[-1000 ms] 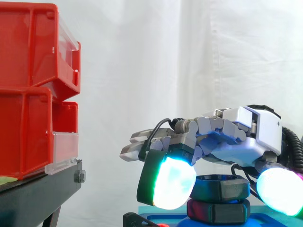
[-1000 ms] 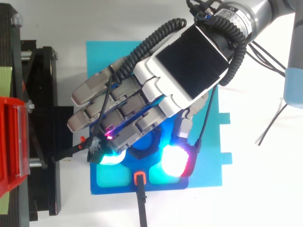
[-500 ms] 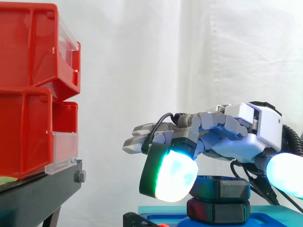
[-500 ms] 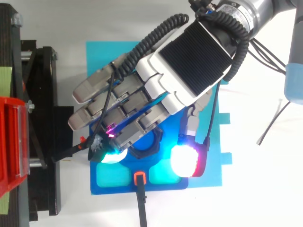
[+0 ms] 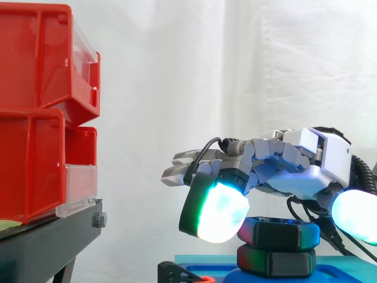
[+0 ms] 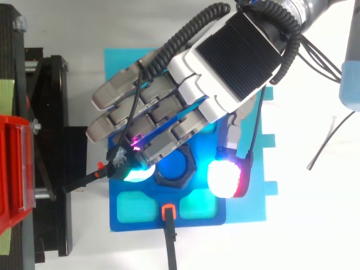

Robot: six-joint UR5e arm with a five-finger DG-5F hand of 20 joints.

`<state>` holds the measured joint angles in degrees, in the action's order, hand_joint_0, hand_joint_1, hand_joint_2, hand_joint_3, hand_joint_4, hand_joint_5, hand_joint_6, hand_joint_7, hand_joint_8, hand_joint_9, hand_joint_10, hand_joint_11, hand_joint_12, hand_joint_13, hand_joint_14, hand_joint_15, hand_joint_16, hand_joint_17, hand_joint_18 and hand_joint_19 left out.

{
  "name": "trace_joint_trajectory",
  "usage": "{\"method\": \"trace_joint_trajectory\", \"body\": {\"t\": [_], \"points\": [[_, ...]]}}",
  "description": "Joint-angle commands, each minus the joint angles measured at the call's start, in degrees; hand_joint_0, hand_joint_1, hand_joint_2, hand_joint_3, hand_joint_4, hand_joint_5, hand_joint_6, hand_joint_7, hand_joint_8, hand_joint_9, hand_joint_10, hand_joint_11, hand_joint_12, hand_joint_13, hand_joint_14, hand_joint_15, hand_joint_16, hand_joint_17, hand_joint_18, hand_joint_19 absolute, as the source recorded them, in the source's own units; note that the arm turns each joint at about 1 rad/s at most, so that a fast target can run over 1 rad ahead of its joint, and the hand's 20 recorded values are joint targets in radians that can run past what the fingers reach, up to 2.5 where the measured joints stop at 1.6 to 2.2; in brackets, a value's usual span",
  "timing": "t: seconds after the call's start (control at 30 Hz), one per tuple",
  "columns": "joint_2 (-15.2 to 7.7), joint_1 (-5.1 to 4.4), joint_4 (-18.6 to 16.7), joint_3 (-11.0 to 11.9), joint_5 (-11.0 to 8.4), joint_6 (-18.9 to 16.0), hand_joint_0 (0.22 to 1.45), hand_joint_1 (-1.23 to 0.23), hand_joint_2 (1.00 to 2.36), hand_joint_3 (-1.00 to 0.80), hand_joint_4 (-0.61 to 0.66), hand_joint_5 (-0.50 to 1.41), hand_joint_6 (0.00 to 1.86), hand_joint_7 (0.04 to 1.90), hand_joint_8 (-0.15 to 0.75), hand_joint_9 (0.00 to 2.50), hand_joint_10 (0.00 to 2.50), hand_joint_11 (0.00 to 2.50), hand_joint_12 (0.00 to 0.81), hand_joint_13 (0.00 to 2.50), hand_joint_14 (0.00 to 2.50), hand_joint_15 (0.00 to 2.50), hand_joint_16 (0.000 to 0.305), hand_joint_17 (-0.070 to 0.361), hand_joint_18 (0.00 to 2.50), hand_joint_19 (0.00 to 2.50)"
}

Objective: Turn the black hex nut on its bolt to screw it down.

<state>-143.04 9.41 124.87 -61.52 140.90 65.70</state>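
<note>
The robot hand (image 6: 236, 53) hovers mid-frame, fingertip (image 5: 219, 211) and thumb spread astride the black hex nut (image 5: 283, 234). The thumb stands clear of it.

Lab test bay, by my read: white curtain (image 5: 235, 71) backdrop, red bins (image 5: 35, 118) on a black stand (image 5: 47, 244) frame left, blue fixture plate (image 6: 121, 225) on white tabletop (image 6: 315, 236).
</note>
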Motion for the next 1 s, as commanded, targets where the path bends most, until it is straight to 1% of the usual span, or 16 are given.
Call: {"method": "trace_joint_trajectory", "body": {"t": [0.0, 0.2, 0.23, 0.4, 0.43, 0.47, 0.53, 0.57, 0.63, 0.67, 0.7, 0.73, 0.8, 0.83, 0.97], "points": [[0.0, 0.44, -0.2, 0.0, 0.52, -0.1, 0.34, -0.28, 1.00, -0.50, 0.17, -0.15, 0.57, 1.06, 0.234, 0.68, 0.01, 0.34, 0.152, 0.39, 0.00, 0.14, 0.021, 0.046, 0.00, 0.39], [0.0, 1.23, -0.8, 0.0, 1.40, -0.4, 0.34, -0.28, 1.00, -0.50, 0.17, -0.15, 0.57, 1.06, 0.231, 0.68, 0.01, 0.35, 0.150, 0.40, 0.00, 0.13, 0.020, 0.046, 0.00, 0.39], [0.0, 1.58, -1.3, 0.1, 1.93, -0.8, 0.34, -0.28, 1.00, -0.50, 0.17, -0.15, 0.57, 1.06, 0.233, 0.68, 0.01, 0.34, 0.150, 0.39, 0.00, 0.14, 0.020, 0.046, 0.00, 0.39], [0.0, 2.19, -2.7, 0.2, 2.89, -2.2, 0.35, -0.29, 1.00, -0.50, 0.17, -0.15, 0.57, 1.07, 0.232, 0.68, 0.01, 0.35, 0.149, 0.40, 0.00, 0.14, 0.020, 0.046, 0.00, 0.39], [0.0, 2.37, -3.1, 0.4, 3.33, -2.9, 0.35, -0.29, 1.00, -0.50, 0.17, -0.15, 0.57, 1.07, 0.232, 0.68, 0.01, 0.34, 0.150, 0.40, 0.00, 0.14, 0.020, 0.046, 0.00, 0.39], [0.0, 2.55, -3.3, 0.8, 3.86, -3.7, 0.35, -0.30, 1.00, -0.50, 0.17, -0.15, 0.57, 1.07, 0.233, 0.68, 0.01, 0.34, 0.151, 0.40, 0.00, 0.14, 0.021, 0.046, 0.00, 0.39], [0.0, 2.72, -3.2, 1.6, 4.39, -4.4, 0.35, -0.30, 1.00, -0.50, 0.17, -0.15, 0.57, 1.06, 0.234, 0.68, 0.01, 0.35, 0.151, 0.40, 0.00, 0.14, 0.021, 0.047, 0.00, 0.39], [0.0, 2.81, -3.0, 2.6, 5.00, -5.4, 0.35, -0.31, 1.00, -0.50, 0.17, -0.15, 0.57, 1.07, 0.232, 0.68, 0.01, 0.34, 0.151, 0.40, 0.00, 0.14, 0.021, 0.047, 0.00, 0.39], [0.0, 2.90, -2.3, 4.0, 5.18, -6.1, 0.35, -0.33, 1.00, -0.50, 0.17, -0.15, 0.57, 1.07, 0.230, 0.67, 0.01, 0.35, 0.150, 0.40, 0.00, 0.13, 0.021, 0.047, 0.00, 0.39], [0.0, 2.90, -2.2, 4.4, 5.18, -6.1, 0.35, -0.35, 1.00, -0.50, 0.16, -0.15, 0.56, 1.08, 0.228, 0.67, 0.01, 0.34, 0.150, 0.40, 0.00, 0.14, 0.020, 0.046, 0.00, 0.39], [0.0, 2.46, -1.9, 5.1, 4.92, -6.1, 0.35, -0.35, 1.00, -0.50, 0.16, -0.15, 0.56, 1.07, 0.228, 0.67, 0.01, 0.35, 0.150, 0.40, 0.00, 0.14, 0.020, 0.046, 0.00, 0.39], [0.0, 2.46, -1.9, 5.2, 4.83, -6.1, 0.35, -0.36, 1.00, -0.50, 0.16, -0.15, 0.56, 1.08, 0.228, 0.67, 0.01, 0.34, 0.149, 0.40, 0.00, 0.13, 0.020, 0.046, 0.00, 0.40], [0.0, 2.11, -1.9, 5.4, 4.12, -6.0, 0.35, -0.37, 1.00, -0.50, 0.16, -0.15, 0.56, 1.08, 0.228, 0.67, 0.01, 0.34, 0.148, 0.40, 0.00, 0.14, 0.020, 0.046, 0.00, 0.39], [0.0, 1.49, -1.8, 5.5, 2.28, -5.9, 0.36, -0.37, 1.00, -0.50, 0.16, -0.15, 0.56, 1.08, 0.225, 0.67, 0.01, 0.35, 0.148, 0.40, 0.00, 0.14, 0.020, 0.045, 0.00, 0.39], [0.0, 0.00, -1.9, 5.5, -0.36, -4.6, 0.37, -0.41, 1.00, -0.50, 0.16, -0.15, 0.55, 1.09, 0.223, 0.68, 0.01, 0.35, 0.143, 0.40, 0.00, 0.14, 0.019, 0.044, 0.00, 0.39]]}}
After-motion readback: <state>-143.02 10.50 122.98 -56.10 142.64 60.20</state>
